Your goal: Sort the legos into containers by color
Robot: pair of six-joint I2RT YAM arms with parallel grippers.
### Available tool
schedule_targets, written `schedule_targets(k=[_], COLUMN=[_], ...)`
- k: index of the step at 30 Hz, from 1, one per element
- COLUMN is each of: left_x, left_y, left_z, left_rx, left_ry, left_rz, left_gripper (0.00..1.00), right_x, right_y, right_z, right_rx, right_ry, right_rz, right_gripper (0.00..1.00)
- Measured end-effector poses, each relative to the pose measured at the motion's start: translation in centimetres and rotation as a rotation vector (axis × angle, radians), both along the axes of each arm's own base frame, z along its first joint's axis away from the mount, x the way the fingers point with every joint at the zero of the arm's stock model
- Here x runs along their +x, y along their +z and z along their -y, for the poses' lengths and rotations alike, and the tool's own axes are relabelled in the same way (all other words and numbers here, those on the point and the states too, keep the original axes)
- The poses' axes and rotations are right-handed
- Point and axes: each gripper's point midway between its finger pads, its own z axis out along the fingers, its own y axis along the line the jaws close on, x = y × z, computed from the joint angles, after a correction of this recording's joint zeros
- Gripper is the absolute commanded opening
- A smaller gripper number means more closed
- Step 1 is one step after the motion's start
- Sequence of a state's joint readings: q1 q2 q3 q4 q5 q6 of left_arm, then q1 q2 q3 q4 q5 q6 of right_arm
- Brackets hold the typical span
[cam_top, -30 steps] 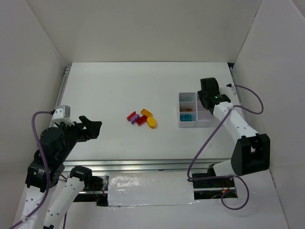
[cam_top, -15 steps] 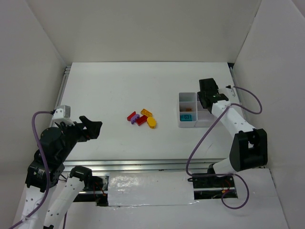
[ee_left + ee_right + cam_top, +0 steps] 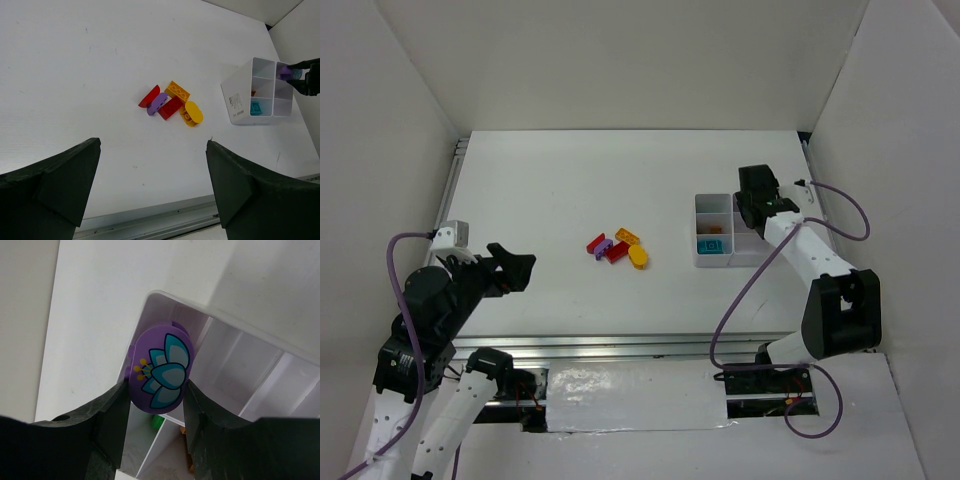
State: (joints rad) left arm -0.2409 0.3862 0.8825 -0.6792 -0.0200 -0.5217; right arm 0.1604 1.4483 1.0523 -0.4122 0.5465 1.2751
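Observation:
My right gripper is shut on a purple oval lego printed with a teal flower. It holds the lego just over a far compartment of the white tray of containers. A green lego lies in a compartment below. From above, the right gripper hangs at the far right part of the tray, which also holds a teal lego. Red, purple, orange and yellow legos lie loose mid-table. My left gripper stands open near the front left, holding nothing.
White walls enclose the table on the left, back and right. An aluminium rail runs along the table's front edge below the left gripper. The right arm's purple cable loops down beside the tray.
The right arm shifted very slightly over the tray with the purple lego still in its grip, then held still. The left arm has not moved.

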Motion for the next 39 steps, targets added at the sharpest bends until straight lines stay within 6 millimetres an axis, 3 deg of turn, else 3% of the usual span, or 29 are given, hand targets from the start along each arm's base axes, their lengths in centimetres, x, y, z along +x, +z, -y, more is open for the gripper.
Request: schedule_targets(k=[4,12,20,26,39], left_x=[0.0,0.0,0.0,0.0,0.0], left_y=[0.0,0.0,0.0,0.0,0.0], left_z=[0.0,0.0,0.0,0.0,0.0], left_rx=[0.000,0.002,0.002,0.002,0.002], left_ry=[0.000,0.000,-0.001,-0.001,-0.001], left_rz=[0.000,0.001,0.001,0.001,0.002], left_gripper=[1.00,0.99,0.99,1.00,1.00], right_x=[0.0,0.0,0.0,-0.2,0.0], right_y=[-0.3,-0.4,-0.2,1.1,0.7], right_z=[0.1,0.1,-0.1,0.2,0.7], right_rx=[0.003,0.011,0.018,0.005,-0.012], right_ry=[-0.005,-0.006,0.000,0.011,0.025], right_rz=[0.005,0.004,0.009,0.044,0.052], right_gripper=[0.60,0.73,0.72,0.61,0.41])
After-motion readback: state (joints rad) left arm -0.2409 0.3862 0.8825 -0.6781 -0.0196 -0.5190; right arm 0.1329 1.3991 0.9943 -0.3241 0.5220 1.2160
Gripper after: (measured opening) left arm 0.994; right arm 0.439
